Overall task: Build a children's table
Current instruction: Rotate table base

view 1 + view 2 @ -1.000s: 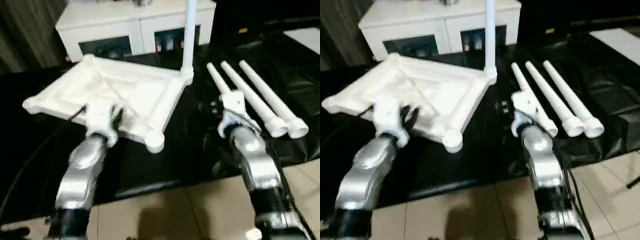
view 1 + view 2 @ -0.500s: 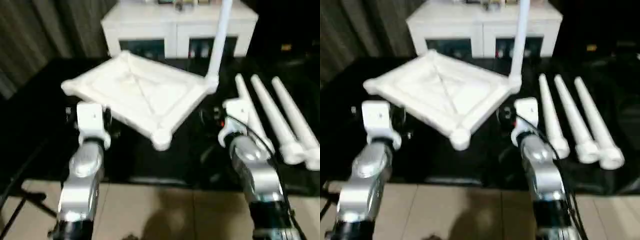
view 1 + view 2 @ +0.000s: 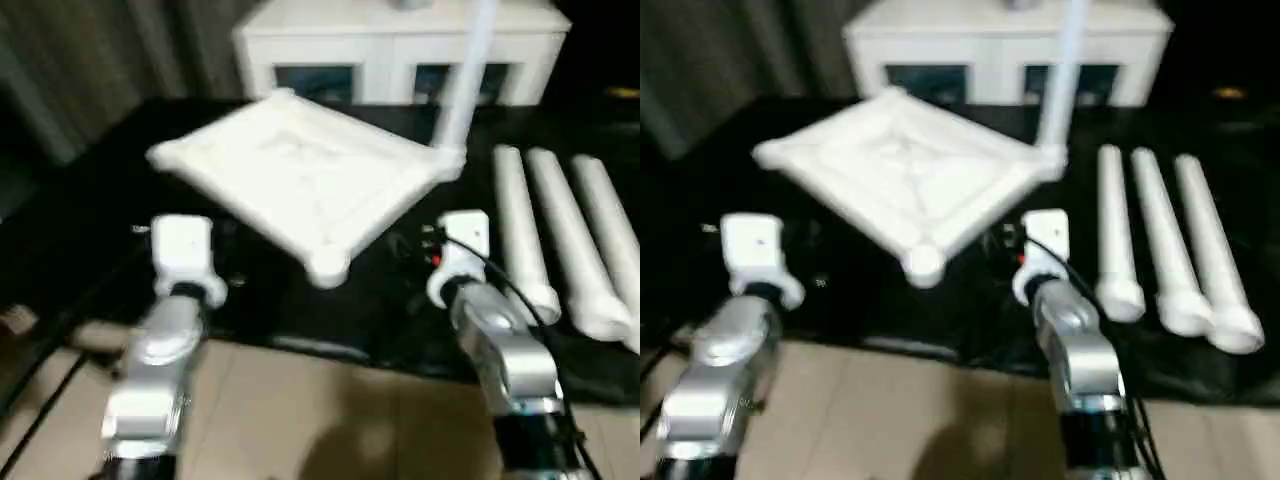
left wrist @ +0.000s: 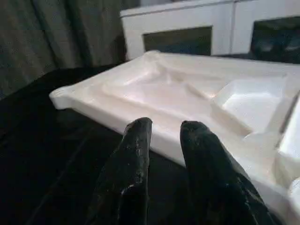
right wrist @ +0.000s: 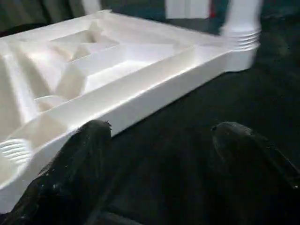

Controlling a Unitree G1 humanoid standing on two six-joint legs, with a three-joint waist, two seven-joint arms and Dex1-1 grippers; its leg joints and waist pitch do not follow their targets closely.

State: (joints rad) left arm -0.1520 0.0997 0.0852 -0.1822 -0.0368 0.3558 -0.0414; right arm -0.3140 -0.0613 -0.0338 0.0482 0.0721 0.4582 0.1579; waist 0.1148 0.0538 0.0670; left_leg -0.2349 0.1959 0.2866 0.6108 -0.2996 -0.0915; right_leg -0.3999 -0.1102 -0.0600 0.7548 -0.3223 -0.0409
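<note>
On black sheeting [image 3: 300,320], ribbed white tabletop [image 3: 300,170]; left tool [image 4: 164,136] narrowly parted, right tool [image 5: 159,140] wide, both empty.

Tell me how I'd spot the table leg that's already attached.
Start at the white cabinet at the back, then drop to the upside-down white tabletop on the black sheet in front of it. At the tabletop's corner nearest the three loose legs, one leg stands straight up. The others all lie flat side by side; it alone is upright.
</note>
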